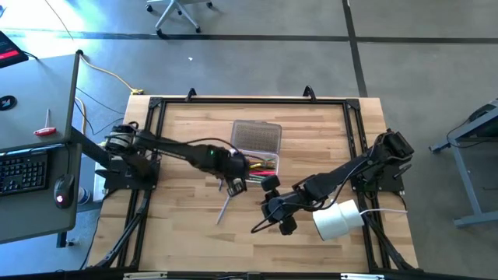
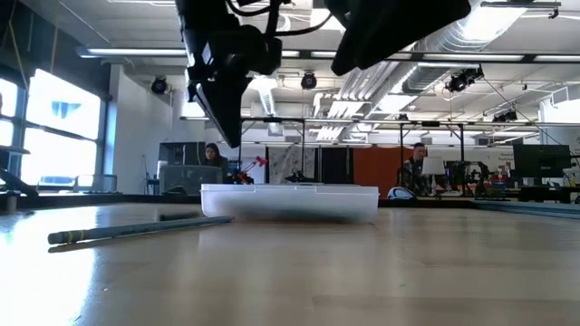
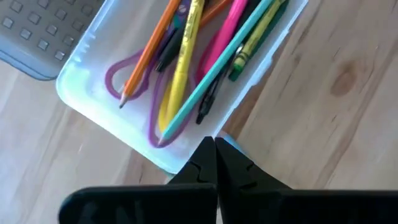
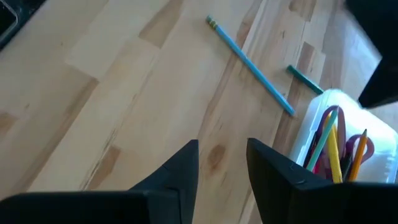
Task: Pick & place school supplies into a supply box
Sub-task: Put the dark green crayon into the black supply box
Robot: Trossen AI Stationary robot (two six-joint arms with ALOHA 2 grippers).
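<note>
The clear supply box (image 1: 261, 165) lies mid-table, its dotted lid (image 1: 257, 136) open flat on the far side. In the left wrist view it (image 3: 93, 93) holds pencils, markers and purple-handled scissors (image 3: 132, 67). A light blue pencil (image 4: 249, 62) and a short green marker (image 4: 303, 79) lie on the wood by the box's near left side. My left gripper (image 3: 214, 146) is shut and empty, hanging above the box's near edge, off the table (image 2: 231, 140). My right gripper (image 4: 222, 155) is open over bare wood, near and right of the box (image 1: 278, 222).
A white cylindrical roll (image 1: 336, 219) lies near the right edge, beside the right arm. A black frame (image 1: 249, 99) borders the tabletop. A desk with a keyboard (image 1: 23, 171) stands beyond the left edge. Bare wood spreads along the near side.
</note>
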